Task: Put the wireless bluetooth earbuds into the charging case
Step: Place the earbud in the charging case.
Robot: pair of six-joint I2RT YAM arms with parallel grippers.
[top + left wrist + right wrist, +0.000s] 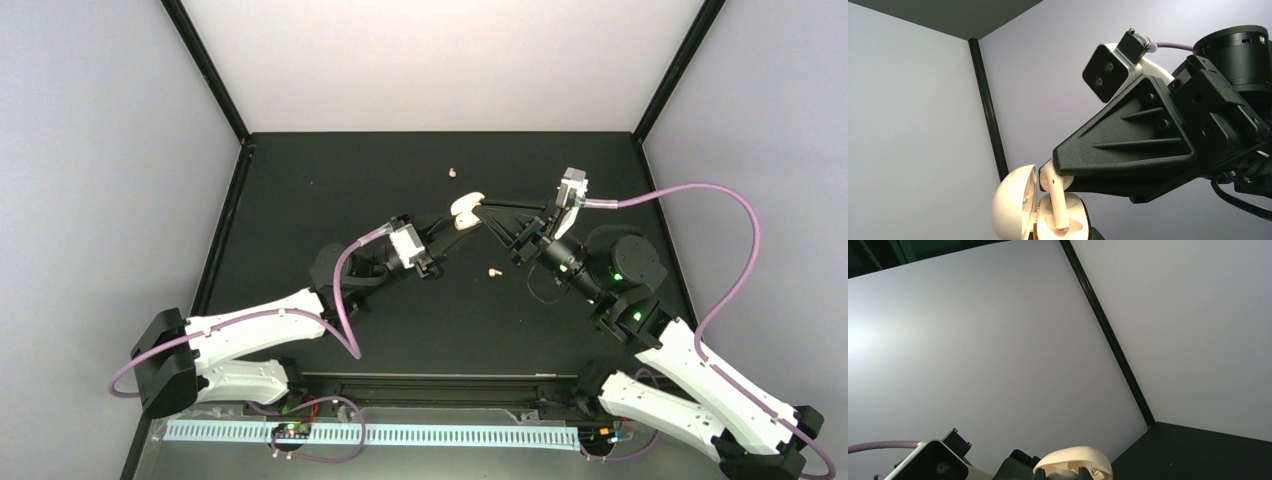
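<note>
The cream-white charging case (466, 206) is held up over the table's middle with its lid (1013, 205) open. My left gripper (460, 224) is shut on the case from below. My right gripper (483, 208) is shut on one earbud (1058, 197) by its head. In the left wrist view the stem points down into a socket of the case base (1075, 225). The right wrist view shows the lid (1075, 457) just beyond its fingertips (1083, 473). Two more earbuds lie on the table, one at the back (453, 172) and one nearer (493, 271). A fourth is not in view.
The black table (300, 200) is closed in by grey walls with black corner posts (205, 70). Both arms meet over the middle. A purple cable (720, 200) loops over the right side. A white cable strip (400, 435) runs along the near edge.
</note>
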